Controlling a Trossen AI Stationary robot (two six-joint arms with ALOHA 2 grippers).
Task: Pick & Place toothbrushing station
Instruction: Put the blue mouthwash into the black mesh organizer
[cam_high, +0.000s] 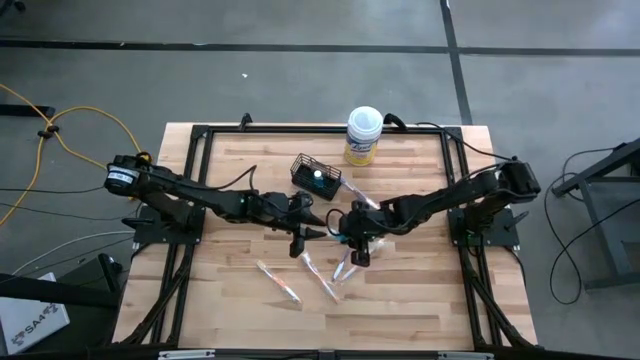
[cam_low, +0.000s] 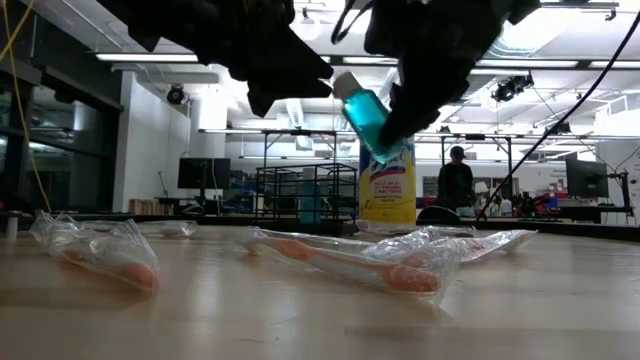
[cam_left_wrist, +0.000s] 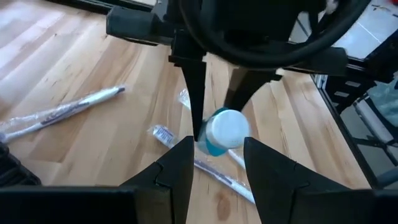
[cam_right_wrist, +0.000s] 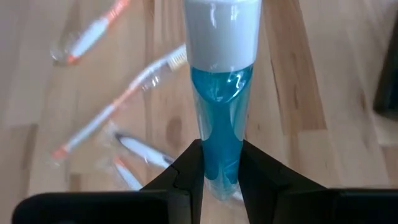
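A small teal-blue tube (cam_right_wrist: 221, 93) with a white cap (cam_left_wrist: 227, 129) hangs above the table's middle, with my right gripper (cam_right_wrist: 222, 149) shut on it. My left gripper (cam_left_wrist: 217, 146) faces it from the table's left, open. Its fingertips stand on either side of the cap and just short of it, touching nothing. The black wire-mesh basket (cam_high: 315, 177) stands on the table just behind both grippers, with something small and pale-topped inside. Several wrapped toothbrushes (cam_high: 322, 280) lie flat on the wood nearer the front edge. My right gripper pinches the tube's blue body near its tail end (cam_right_wrist: 222, 140) between its two fingers. They come slanting down from the table's right and cross the tube at a steep angle. The tube sticks out past the fingertips, cap (cam_right_wrist: 221, 31) foremost toward my left gripper, lifted clear of the table.
A white-lidded, yellow-labelled canister (cam_high: 363, 135) stands at the far edge, right of the basket. One more wrapped toothbrush (cam_high: 358, 195) lies right of the basket. A black frame (cam_high: 200, 130) runs along the table's edges. Bare wood shows toward the left and right sides.
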